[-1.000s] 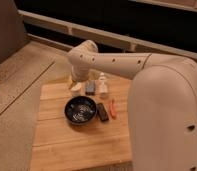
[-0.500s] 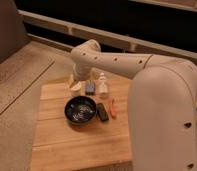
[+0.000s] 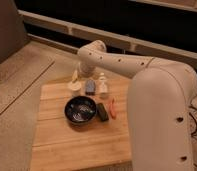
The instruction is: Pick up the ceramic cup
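1. We see the tabletop (image 3: 67,145) as a square of pale wooden planks, with seams running from the left edge to the right edge.
2. The ceramic cup (image 3: 74,88) stands upright near the far edge, toward the far left corner. It is short, cylindrical, cream-beige and matte.
3. The gripper (image 3: 75,76) hangs directly over the ceramic cup. We cannot tell whether it touches the cup, but its jaws are partly open.
4. The arm (image 3: 142,75) is thick, smooth and off-white. It rises from the right edge, bends in a rounded elbow beyond the far edge and drops to the gripper.
5. Just right of the ceramic cup, along the far edge, stands a small blue-grey block (image 3: 90,87). Beside it is a white bottle (image 3: 102,85) with a narrow neck.
6. A wide, dark, glossy bowl (image 3: 81,110) sits near the middle of the tabletop, on the near side of the ceramic cup and apart from it.
7. A small black oblong object (image 3: 102,112) lies against the bowl's right side, and a slim orange-red piece (image 3: 112,107) lies just beyond it toward the right edge.
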{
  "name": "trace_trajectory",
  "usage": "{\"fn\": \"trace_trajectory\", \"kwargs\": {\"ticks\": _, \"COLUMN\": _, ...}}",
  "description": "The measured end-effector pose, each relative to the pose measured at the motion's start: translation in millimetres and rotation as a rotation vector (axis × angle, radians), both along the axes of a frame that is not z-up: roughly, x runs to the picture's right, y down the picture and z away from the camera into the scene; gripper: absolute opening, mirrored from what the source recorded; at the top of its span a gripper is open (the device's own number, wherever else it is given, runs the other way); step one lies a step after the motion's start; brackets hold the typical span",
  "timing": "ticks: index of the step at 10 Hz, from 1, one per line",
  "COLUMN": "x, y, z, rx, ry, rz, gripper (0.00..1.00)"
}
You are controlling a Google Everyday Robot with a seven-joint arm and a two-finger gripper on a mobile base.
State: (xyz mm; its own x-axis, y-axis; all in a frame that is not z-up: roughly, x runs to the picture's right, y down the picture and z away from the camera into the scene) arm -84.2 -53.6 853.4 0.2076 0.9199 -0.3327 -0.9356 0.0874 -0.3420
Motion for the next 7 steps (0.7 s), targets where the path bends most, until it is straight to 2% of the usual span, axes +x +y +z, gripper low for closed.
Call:
{"fn": "trace_trajectory", "kwargs": {"ticks": 2, "x": -0.9, "y": 5.5, "z": 16.4, "rx": -0.015, "ry": -0.021, "rz": -0.010, "gripper": 0.65}}
{"fn": "trace_trajectory", "kwargs": {"ticks": 4, "x": -5.6, "y": 17.8, "z": 32.3, "rx": -0.051, "ry": -0.030, "rz": -0.046, "gripper": 0.65}}
{"fn": "trace_trajectory", "kwargs": {"ticks": 7, "x": -2.0, "y": 19.3, "z": 48.1, "rx": -0.086, "ry": -0.026, "rz": -0.053, "gripper": 0.65}}
